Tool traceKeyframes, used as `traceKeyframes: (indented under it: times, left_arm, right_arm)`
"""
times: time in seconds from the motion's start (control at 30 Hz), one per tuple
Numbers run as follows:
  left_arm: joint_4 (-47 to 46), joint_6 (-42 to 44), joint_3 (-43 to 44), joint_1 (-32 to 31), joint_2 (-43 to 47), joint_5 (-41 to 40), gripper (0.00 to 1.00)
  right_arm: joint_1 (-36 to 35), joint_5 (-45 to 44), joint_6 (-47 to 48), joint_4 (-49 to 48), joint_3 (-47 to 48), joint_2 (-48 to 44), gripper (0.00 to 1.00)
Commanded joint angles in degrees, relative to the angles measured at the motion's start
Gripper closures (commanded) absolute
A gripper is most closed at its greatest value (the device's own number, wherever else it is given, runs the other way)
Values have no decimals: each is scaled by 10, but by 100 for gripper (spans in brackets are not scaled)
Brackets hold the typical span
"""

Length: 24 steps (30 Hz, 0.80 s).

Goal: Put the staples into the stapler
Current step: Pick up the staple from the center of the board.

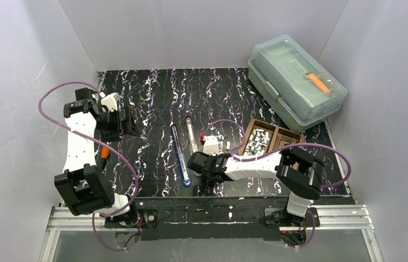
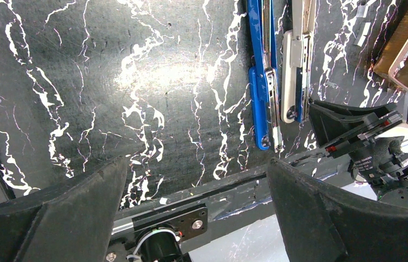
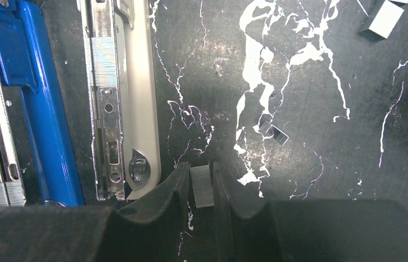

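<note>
Pinching one staple strip (image 3: 202,191), the right hand (image 3: 199,176) should hold it level and parallel to the open white stapler (image 3: 139,82) before lowering it into the channel (image 3: 102,65).

Black, white-veined table (image 1: 152,109) in view. In the middle, a blue stapler (image 1: 179,155) and a white stapler (image 1: 191,134) lie opened flat, side by side, running from the near edge toward the far one. Just right of them, loose staple strips (image 3: 382,19) are scattered on the surface. A wooden tray (image 1: 260,121) sits toward the right edge, a lidded plastic box (image 1: 294,82) at the far right corner, and an orange-handled tool (image 1: 105,152) near the left edge.
</note>
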State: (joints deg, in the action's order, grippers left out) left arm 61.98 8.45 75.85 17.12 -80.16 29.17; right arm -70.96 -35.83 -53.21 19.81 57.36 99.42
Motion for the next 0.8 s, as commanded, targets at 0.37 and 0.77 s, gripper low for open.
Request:
traceKeyframes:
  times: [0.37,0.77]
  left_arm:
    - [13,7,2,3,24,4,1]
    - [14,6,2,3,22,7,1]
  right_arm:
    - [-2,-26,-2,22,15,-7,85]
    - [-19,-103,35,41,96,-68,98]
